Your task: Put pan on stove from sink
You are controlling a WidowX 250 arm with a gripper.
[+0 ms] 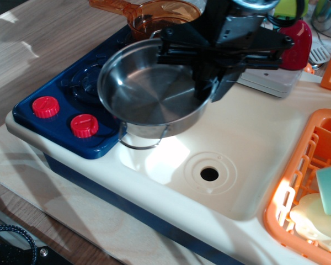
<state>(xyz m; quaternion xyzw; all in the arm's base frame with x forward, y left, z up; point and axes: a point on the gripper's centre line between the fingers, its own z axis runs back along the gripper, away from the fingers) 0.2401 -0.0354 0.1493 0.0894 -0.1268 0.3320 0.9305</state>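
The shiny steel pan (149, 94) hangs in the air, tilted, over the right edge of the dark blue stove (55, 105) and the left end of the cream sink (254, 138). One wire loop handle hangs at its lower side. My black gripper (205, 83) comes down from the top and is shut on the pan's right rim. The sink basin is bare, with its round drain hole (209, 174) showing. The pan hides most of the stove's front burner.
A transparent orange saucepan (154, 14) sits on the stove's back burner, just behind the pan. Two red knobs (84, 125) are at the stove's front. An orange dish rack (314, 182) stands at the right, holding a sponge.
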